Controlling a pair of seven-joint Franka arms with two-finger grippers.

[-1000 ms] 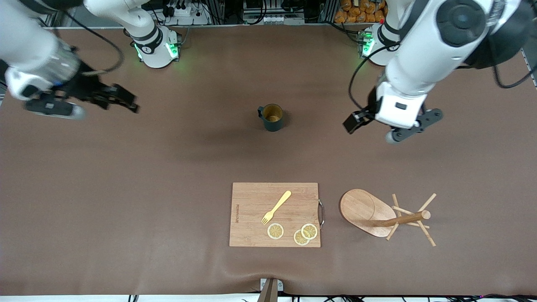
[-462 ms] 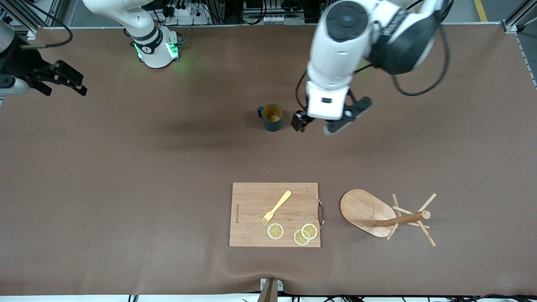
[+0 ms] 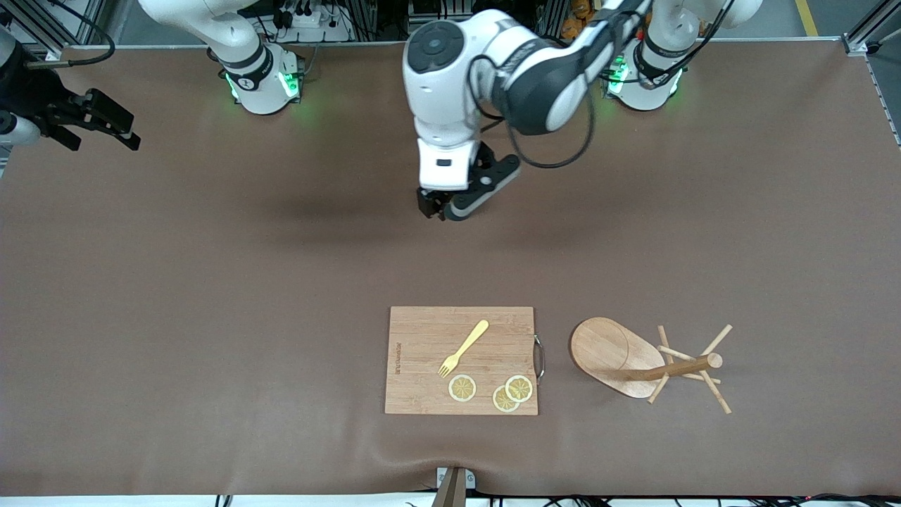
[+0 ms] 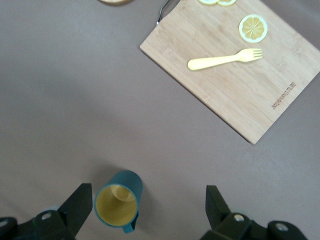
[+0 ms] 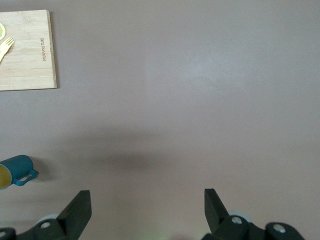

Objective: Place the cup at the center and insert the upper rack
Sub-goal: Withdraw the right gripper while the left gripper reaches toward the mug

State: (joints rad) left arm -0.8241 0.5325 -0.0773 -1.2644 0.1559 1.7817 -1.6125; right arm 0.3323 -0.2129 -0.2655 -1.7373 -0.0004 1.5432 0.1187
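The cup (image 4: 119,200) is dark teal with a yellow inside and stands upright on the brown mat. In the left wrist view it sits between my left gripper's open fingers, close to one finger (image 4: 79,200) and untouched. In the front view my left gripper (image 3: 440,210) hangs over the cup and hides it. The upper rack (image 3: 633,359), a light wooden mug tree, stands upright beside the cutting board, toward the left arm's end. My right gripper (image 3: 123,130) waits open and empty at the right arm's end; its wrist view catches the cup (image 5: 15,170) at the edge.
A wooden cutting board (image 3: 461,359) lies nearer the front camera than the cup. It carries a yellow fork (image 3: 463,346) and lemon slices (image 3: 462,388). The table is covered by a brown mat (image 3: 246,317).
My left arm swung from its own end of the table to over the cup, fingers staying open. My right gripper drew back toward the table edge at its end.
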